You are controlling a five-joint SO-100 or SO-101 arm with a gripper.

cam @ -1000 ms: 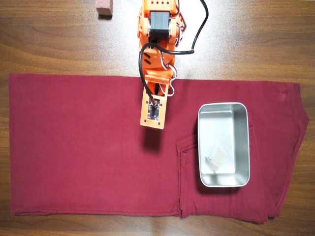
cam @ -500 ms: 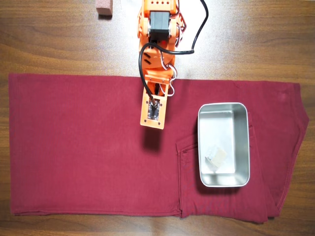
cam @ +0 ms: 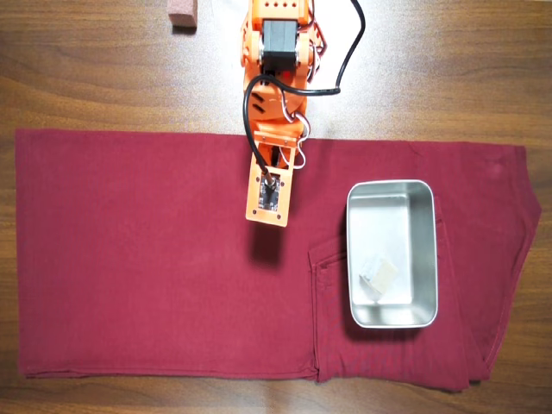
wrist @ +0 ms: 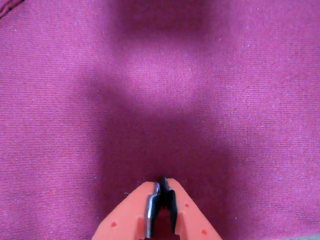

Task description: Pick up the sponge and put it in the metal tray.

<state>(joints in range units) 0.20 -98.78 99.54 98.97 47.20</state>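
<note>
Gripper (wrist: 161, 186) hanging closed and empty over red cloth (cam: 129, 259), sponge (cam: 380, 276) lying inside metal tray (cam: 392, 321), job seemingly finished.

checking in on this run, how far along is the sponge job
Looks done: the sponge lies inside the metal tray. Nothing is in hand; the gripper has its jaws closed and empty over the red cloth, away from the tray. Nothing visible is left.

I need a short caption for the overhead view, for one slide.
Sponge lying inside the metal tray on a dark red cloth, with the orange arm apart from the tray.
</note>
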